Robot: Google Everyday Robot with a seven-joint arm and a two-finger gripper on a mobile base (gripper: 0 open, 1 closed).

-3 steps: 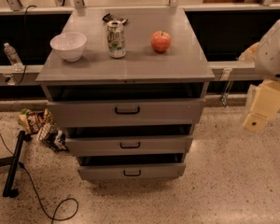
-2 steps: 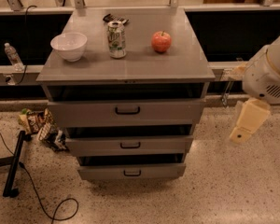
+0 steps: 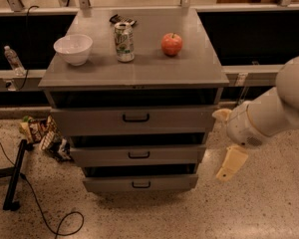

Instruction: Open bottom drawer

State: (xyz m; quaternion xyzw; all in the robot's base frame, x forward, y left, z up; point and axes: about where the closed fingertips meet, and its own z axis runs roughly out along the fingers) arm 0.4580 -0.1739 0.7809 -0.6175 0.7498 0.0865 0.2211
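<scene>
Hanging to the right of the cabinet (image 3: pixel 134 73), your gripper (image 3: pixel 231 163) sits approx level w/ the lower drawers, touching nothing. It's wide open. Bottom drawer (image 3: pixel 140 183) is the lowest of three, just above the floor, small black handle facing you. Up top: white bowl (image 3: pixel 73 49), drink can (image 3: pixel 124 42), red apple (image 3: pixel 172 44).

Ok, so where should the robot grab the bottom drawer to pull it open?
Probably by the small black bar handle at the middle of the front of the bottom drawer. The bar lies level and the panel is otherwise flat, so come straight from the front, pinching it top and bottom. The gripper hangs to the right of the cabinet, apart from it.
</scene>
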